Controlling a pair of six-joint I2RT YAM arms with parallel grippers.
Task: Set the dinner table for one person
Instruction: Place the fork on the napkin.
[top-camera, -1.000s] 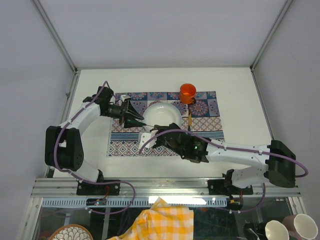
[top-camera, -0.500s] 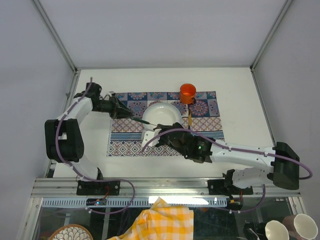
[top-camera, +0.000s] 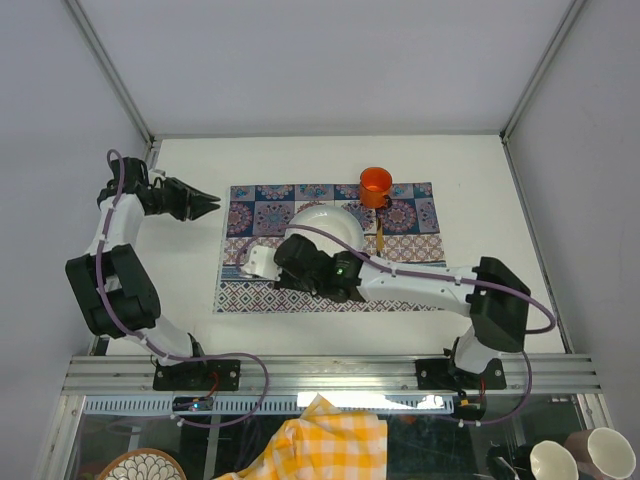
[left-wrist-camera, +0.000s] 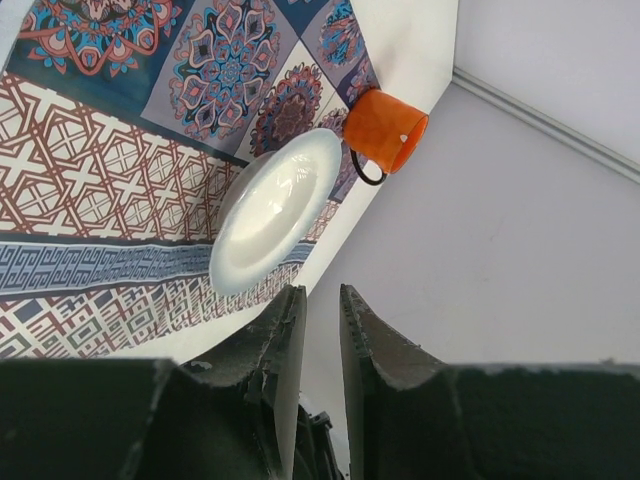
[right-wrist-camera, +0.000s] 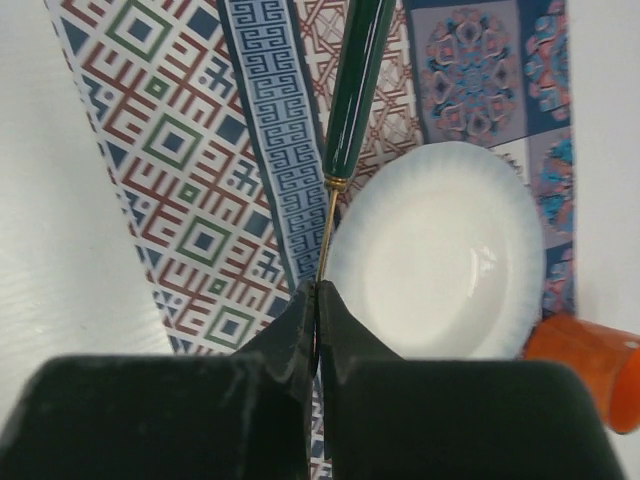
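Note:
On the white dinner table lies a tile-print cloth with a white plate and an orange cup on it. My right gripper is shut on the thin gold shaft of a utensil with a dark green handle. The handle points left over the cloth beside the plate, and its working end is hidden in the jaws. From above, that gripper is over the cloth's left part. My left gripper hovers left of the cloth, with a narrow gap and nothing between its fingers.
A second thin utensil lies right of the plate. The cup stands at the plate's far right. Below the table's front rail are a yellow checked cloth, a patterned bowl and several cups.
The left gripper let go of the green-handled utensil and drew back to the left, off the cloth. The right arm stayed over the cloth with the utensil.

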